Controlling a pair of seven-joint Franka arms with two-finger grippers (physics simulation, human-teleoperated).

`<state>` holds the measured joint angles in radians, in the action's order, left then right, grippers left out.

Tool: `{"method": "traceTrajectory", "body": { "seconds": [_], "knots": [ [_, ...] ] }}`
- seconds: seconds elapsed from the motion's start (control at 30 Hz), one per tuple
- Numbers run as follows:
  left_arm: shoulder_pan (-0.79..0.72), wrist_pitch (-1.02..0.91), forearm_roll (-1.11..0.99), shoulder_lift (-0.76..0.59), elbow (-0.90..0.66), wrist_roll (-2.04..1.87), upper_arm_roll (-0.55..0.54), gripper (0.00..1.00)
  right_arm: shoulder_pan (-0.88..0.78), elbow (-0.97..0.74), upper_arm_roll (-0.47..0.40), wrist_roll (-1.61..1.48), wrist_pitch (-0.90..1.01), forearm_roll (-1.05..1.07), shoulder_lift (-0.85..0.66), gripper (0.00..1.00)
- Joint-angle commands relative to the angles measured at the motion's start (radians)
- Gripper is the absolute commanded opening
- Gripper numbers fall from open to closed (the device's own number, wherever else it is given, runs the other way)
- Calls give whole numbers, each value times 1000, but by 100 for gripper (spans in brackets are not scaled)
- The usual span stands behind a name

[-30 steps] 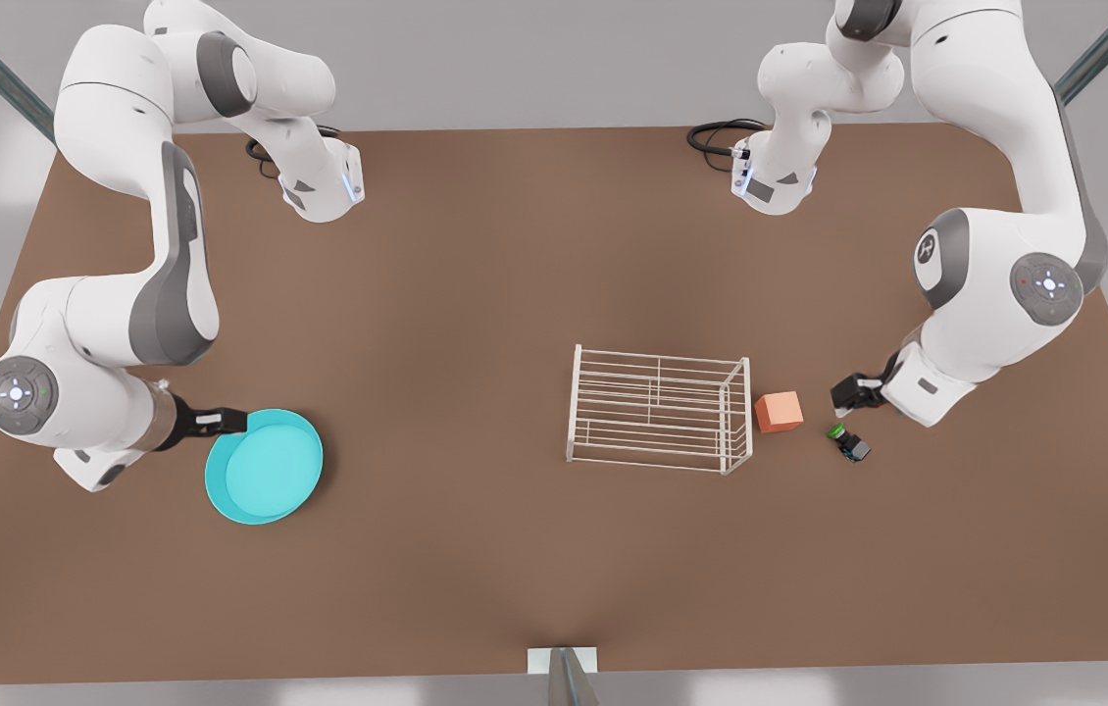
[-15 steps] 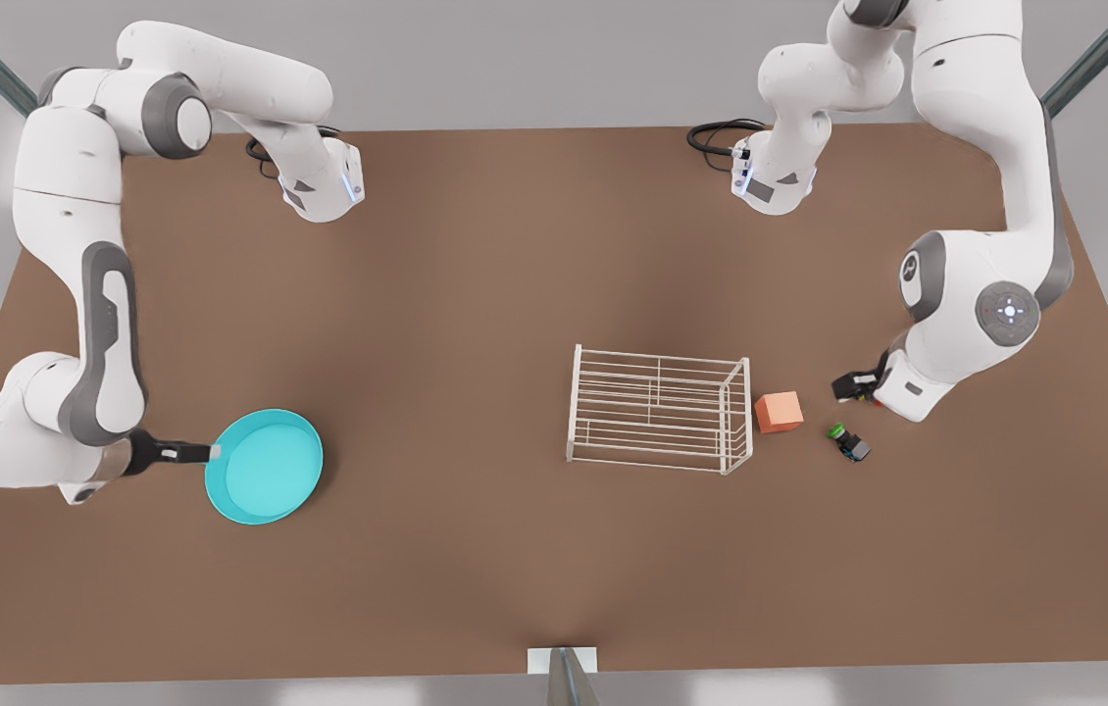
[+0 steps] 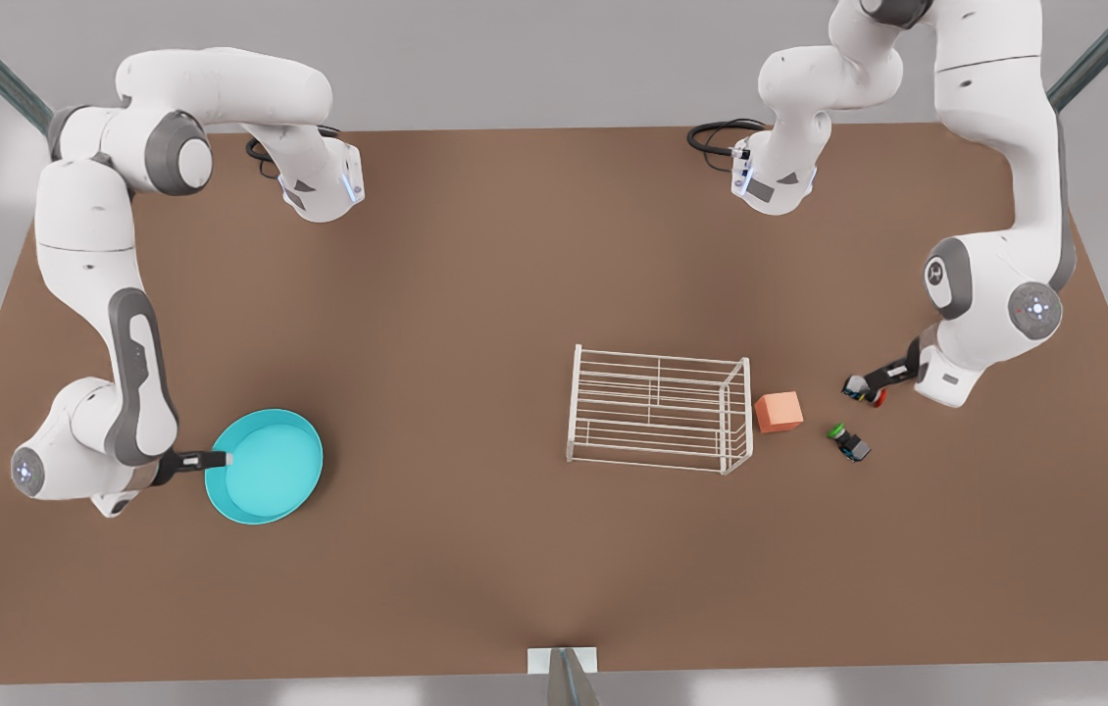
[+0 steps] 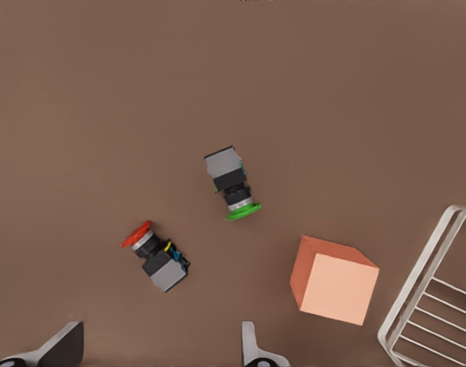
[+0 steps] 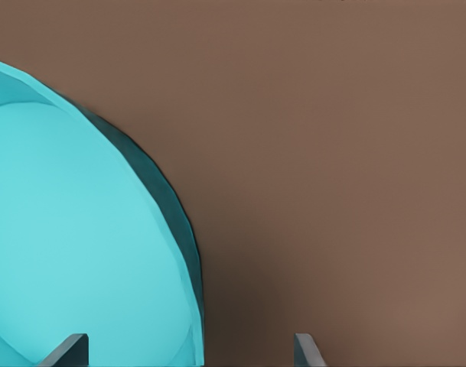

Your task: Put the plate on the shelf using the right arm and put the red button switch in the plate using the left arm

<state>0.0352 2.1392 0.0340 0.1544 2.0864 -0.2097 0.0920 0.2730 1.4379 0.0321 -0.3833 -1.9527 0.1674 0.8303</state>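
The cyan plate [image 3: 270,471] lies flat on the table at the front view's left. My right gripper [image 3: 217,458] is at its rim on the left side, open, and in the right wrist view its fingers [image 5: 68,352] straddle the plate's rim [image 5: 188,252]. The white wire shelf [image 3: 657,407] stands right of centre. At the front view's right the red button switch [image 3: 874,396] lies on its side. My left gripper [image 3: 863,389] hovers over it, open. The switch [image 4: 152,252] lies just ahead of the spread fingers [image 4: 252,352].
A green button switch [image 3: 848,441] [image 4: 234,187] lies on its side close to the red one. An orange cube [image 3: 779,412] [image 4: 334,279] sits between the switches and the shelf's end frame [image 4: 435,313]. Brown table stretches between plate and shelf.
Both arms have changed pose and come lower. The right gripper slid along the plate's left rim toward the front. The left gripper shifted right, and the red switch now shows beneath it.
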Motion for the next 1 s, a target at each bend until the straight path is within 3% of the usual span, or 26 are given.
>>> {"method": "traceTrajectory", "body": {
  "seconds": [0.0, 0.13, 0.23, 0.37, 0.4, 0.57, 0.67, 0.73, 0.87, 0.9, 0.97],
  "knots": [
    [9, 54, 40, -2, 12, -123, 0, 100, -11, -1, 0, -86, -78, -31, 4, 100],
    [2, 149, 41, 1, 67, -295, -8, 100, -9, -1, 0, -89, -98, -32, 15, 100],
    [2, 294, 41, -2, 153, -440, -9, 100, -8, -1, 0, -80, -84, -28, 13, 63],
    [5, 400, 46, 1, 222, -474, -8, 100, 5, -1, 0, -75, -55, 18, 12, 62],
    [5, 421, 46, 7, 227, -491, -8, 100, 5, -1, 0, -75, -55, 18, 12, 53],
    [9, 556, 81, 50, 273, -493, -6, 100, 3, 1, 2, -60, -34, 34, 9, 41],
    [17, 628, 83, 71, 304, -493, -5, 100, 3, -1, 3, -59, -22, 35, 3, 39],
    [31, 631, 83, 77, 302, -493, -5, 100, 5, -1, 3, -63, -22, 35, 3, 27],
    [54, 694, 81, 122, 304, -490, -3, 100, 9, -1, 3, -71, -26, 35, 6, 24],
    [54, 693, 81, 122, 305, -487, -3, 100, 9, -1, 3, -69, -26, 35, 6, 18],
    [60, 691, 79, 122, 311, -482, 5, 100, 9, -1, 3, -65, -25, 35, 6, 15]
  ]
}}
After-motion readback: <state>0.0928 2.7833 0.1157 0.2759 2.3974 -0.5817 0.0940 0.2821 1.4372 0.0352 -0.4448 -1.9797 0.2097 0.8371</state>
